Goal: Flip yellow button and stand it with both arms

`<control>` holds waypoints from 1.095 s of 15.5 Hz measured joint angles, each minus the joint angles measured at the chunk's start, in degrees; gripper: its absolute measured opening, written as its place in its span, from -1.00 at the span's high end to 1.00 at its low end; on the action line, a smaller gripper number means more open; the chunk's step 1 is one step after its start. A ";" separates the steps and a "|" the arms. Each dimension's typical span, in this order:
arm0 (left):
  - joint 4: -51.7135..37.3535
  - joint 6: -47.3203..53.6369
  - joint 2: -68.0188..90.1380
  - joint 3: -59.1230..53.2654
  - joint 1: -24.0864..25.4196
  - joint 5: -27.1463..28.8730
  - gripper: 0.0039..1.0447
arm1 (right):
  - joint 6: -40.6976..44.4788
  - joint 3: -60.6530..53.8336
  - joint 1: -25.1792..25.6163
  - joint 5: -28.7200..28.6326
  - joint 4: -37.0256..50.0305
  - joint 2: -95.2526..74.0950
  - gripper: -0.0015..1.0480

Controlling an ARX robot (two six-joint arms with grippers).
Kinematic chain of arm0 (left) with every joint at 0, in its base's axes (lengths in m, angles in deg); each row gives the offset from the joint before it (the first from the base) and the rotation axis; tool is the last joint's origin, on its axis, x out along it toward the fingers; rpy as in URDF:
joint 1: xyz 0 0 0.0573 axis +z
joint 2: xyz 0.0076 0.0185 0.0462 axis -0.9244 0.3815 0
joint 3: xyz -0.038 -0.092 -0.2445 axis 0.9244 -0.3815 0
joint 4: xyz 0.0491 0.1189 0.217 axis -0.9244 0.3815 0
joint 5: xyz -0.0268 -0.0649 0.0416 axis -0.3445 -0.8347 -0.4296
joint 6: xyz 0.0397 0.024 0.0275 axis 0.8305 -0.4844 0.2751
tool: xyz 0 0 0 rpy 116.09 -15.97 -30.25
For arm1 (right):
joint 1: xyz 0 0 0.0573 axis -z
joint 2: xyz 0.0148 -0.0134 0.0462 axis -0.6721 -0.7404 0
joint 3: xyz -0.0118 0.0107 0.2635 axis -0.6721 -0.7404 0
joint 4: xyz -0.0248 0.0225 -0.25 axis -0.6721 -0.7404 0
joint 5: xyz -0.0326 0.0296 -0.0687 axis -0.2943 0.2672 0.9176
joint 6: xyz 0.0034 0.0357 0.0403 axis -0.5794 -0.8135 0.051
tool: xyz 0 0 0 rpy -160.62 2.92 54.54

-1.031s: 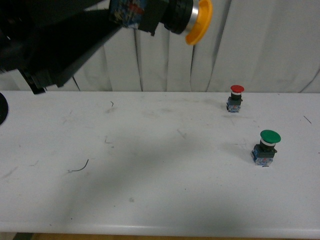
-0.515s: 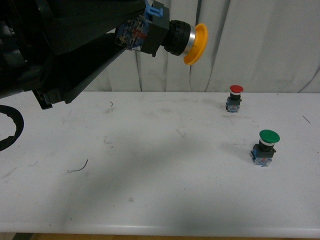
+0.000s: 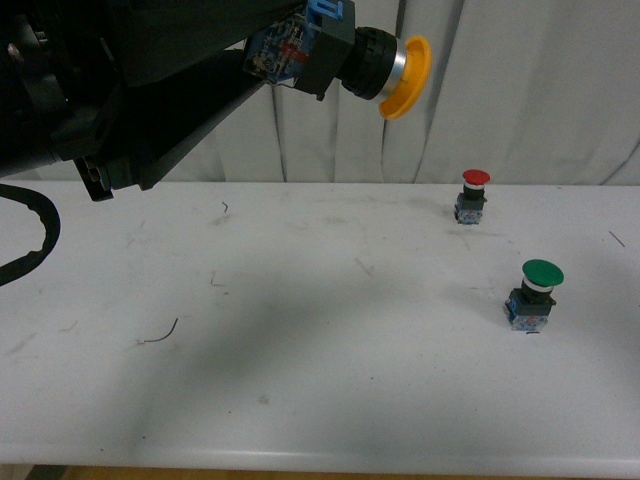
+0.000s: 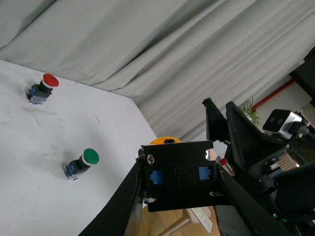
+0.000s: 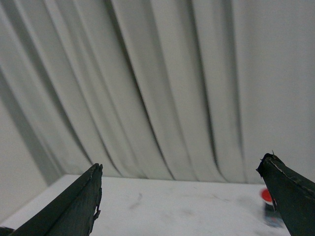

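The yellow button [image 3: 405, 77] hangs high above the white table [image 3: 300, 340], lying sideways with its cap pointing right and a little down. My left gripper [image 3: 275, 42] is shut on its blue-patterned base. In the left wrist view the button's black base [image 4: 179, 172] sits squeezed between both fingers [image 4: 130, 201], and a sliver of its yellow cap [image 4: 165, 141] shows over the top edge. My right gripper [image 5: 184, 196] is open with nothing between its fingers, facing the curtain and the table's far edge. The front view does not show the right arm.
A red-capped button [image 3: 472, 195] stands at the table's back right, and a larger green-capped one [image 3: 535, 293] stands nearer on the right. Both stand upright. A white curtain [image 3: 520, 90] hangs behind the table. The left arm's black bulk [image 3: 110, 90] fills the upper left.
The left arm dropped the yellow button a little, then carried it slightly right and up. The grip on it stayed shut. The red and green buttons did not move.
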 joint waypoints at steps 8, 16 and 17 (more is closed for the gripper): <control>-0.17 0.07 0.09 0.02 0.04 -0.39 0.35 | -60.24 4.81 -4.66 -24.46 6.49 -17.53 -0.87; 0.74 1.36 0.07 0.02 -0.28 -0.42 0.35 | -74.20 8.02 -10.27 -26.47 6.38 -19.17 -0.87; 0.74 1.51 0.07 0.02 -0.35 -0.44 0.35 | -71.91 7.67 -11.41 -27.08 6.36 -19.15 -0.87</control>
